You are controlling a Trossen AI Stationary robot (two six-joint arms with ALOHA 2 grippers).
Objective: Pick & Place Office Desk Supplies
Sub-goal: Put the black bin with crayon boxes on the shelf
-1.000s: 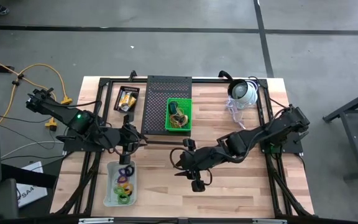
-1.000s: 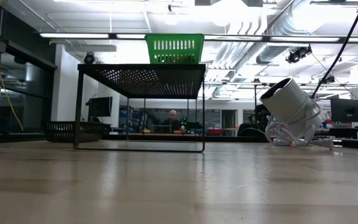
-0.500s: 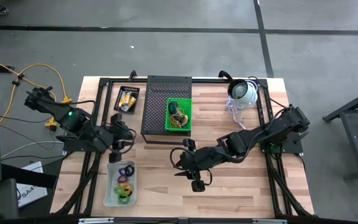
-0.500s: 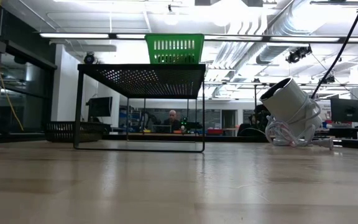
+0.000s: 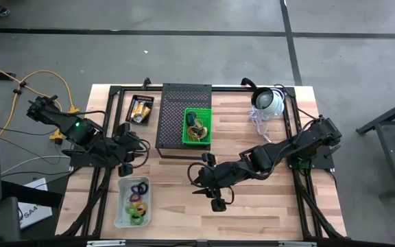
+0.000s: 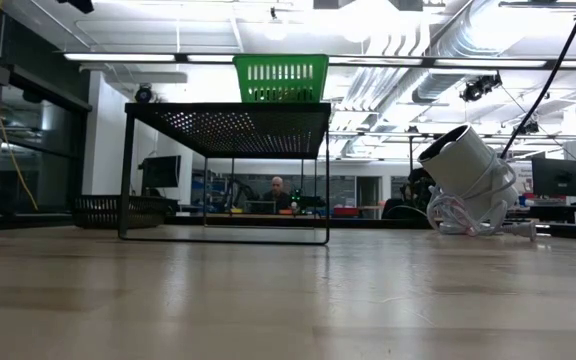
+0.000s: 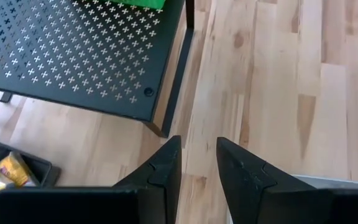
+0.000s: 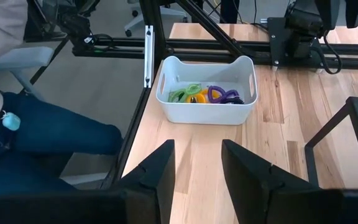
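Since a second ago the left gripper (image 5: pixel 130 152) has drawn back from the table's middle toward the left edge, and it now hangs near the front left corner of the black perforated stand (image 5: pixel 173 116). The right arm has not moved.

The left wrist view shows the left gripper's two dark fingers (image 7: pixel 160 174) parted by a narrow gap, nothing between them, over bare wood just off the stand's corner leg. The right gripper (image 5: pixel 208 186) hovers over the middle of the wooden table (image 5: pixel 252 206), its fingers (image 8: pixel 154 168) likewise parted and empty.

Nearest the front, on the left, the white bin (image 5: pixel 134 202) holds the coloured loops (image 5: pixel 137 199): purple, orange, green and black. Beyond the left gripper stands the perforated stand with the green basket (image 5: pixel 197 127) on top; thin bands lie tangled inside, too small to tell apart. Left of the stand, a black tray (image 5: pixel 140 108) carries the yellow-and-white packets (image 5: pixel 140 110). At the far right sits the white dome-shaped device (image 5: pixel 269 101) with its coiled cable.

A person in blue trousers (image 8: pixel 36 130) sits beside the table in the right wrist view.
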